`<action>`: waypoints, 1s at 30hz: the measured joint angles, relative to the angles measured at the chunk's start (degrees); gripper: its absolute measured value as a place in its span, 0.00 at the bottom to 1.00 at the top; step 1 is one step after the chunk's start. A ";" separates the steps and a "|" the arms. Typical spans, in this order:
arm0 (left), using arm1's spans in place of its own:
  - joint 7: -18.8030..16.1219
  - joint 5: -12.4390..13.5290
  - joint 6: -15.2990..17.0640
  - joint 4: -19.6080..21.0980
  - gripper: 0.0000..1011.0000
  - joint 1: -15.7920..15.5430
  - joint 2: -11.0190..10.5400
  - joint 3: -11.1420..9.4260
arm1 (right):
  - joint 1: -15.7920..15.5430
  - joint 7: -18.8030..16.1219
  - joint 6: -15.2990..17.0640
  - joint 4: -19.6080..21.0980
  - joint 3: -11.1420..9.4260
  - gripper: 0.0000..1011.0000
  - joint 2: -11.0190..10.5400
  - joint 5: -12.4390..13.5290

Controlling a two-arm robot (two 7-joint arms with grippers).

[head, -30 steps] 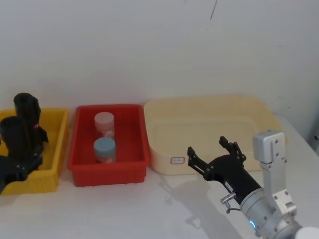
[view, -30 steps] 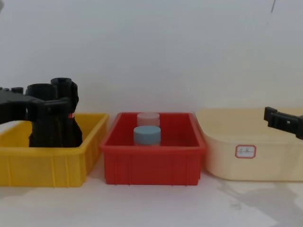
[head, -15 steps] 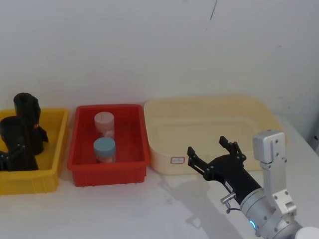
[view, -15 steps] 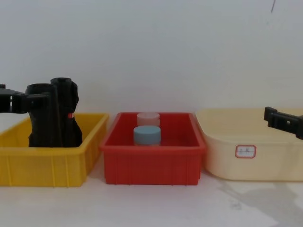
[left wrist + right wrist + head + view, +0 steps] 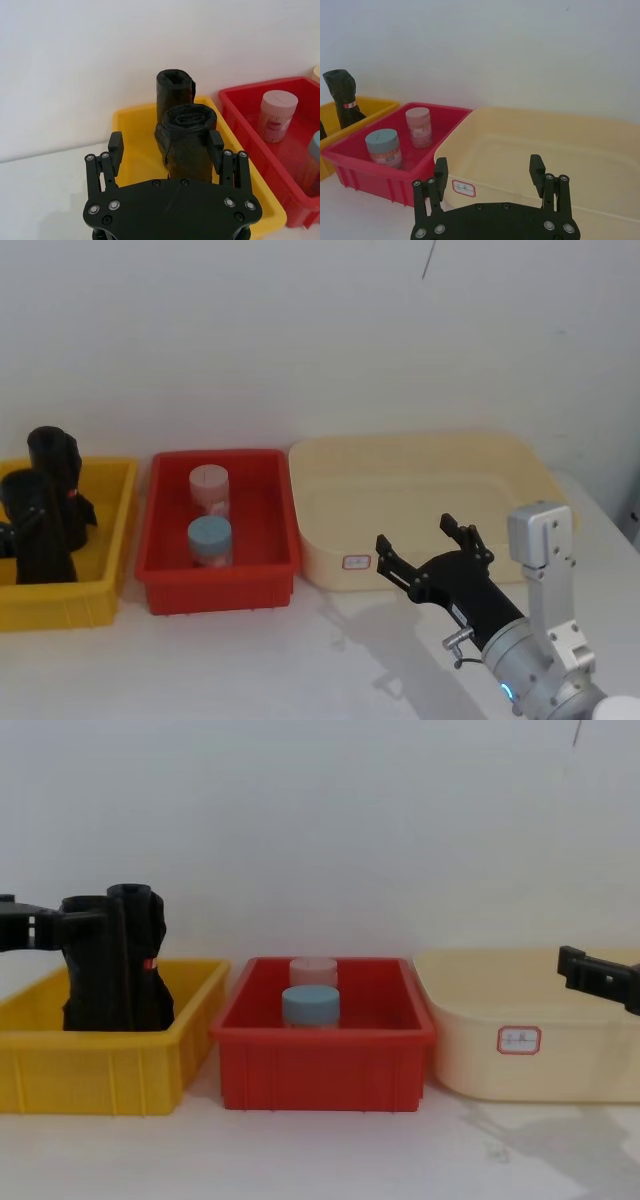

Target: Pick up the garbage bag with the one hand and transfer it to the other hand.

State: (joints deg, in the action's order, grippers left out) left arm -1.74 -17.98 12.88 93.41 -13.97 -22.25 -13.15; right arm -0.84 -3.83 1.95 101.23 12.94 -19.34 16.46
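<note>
**Left gripper [image 5: 166,145] spread wide and empty at the upright roll**

At the middle of the left wrist view, the garbage bag [image 5: 187,142] stands in the yellow bin [image 5: 131,120] with its long axis vertical. It is straight ahead of the open fingers [image 5: 116,146] but off-centre: one fingertip is at its side, the other apart. Nothing is gripped yet. Just behind it rises a lumpier roll [image 5: 175,87] bearing a small red mark. I judge the claw needs centring before it closes.

The right gripper [image 5: 418,535], also spread and empty, waits well apart at the lower right of the head view. It is in front of the cream bin [image 5: 520,455], whose red-bordered tag [image 5: 356,562] is too small to read.
</note>
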 joint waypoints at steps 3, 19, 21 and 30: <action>0.67 0.15 -0.61 -1.75 0.99 -1.28 0.58 -0.41 | 0.00 0.00 0.00 0.00 0.00 0.99 0.00 0.00; 5.30 0.14 -2.33 -7.25 0.99 -4.72 2.36 -2.30 | 0.00 0.00 0.00 0.00 0.00 0.99 0.00 0.00; 5.69 0.13 -2.33 -7.51 0.99 -4.80 2.51 -2.41 | 0.00 0.00 0.00 0.00 0.00 0.99 0.00 0.00; 6.61 0.09 -2.28 -8.26 0.91 -4.90 2.98 -2.67 | 0.00 0.00 0.00 0.00 0.00 0.99 0.00 0.00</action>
State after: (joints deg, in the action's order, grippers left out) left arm 4.87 -17.89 10.60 85.15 -18.87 -19.28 -15.82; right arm -0.84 -3.83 1.95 101.23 12.94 -19.34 16.47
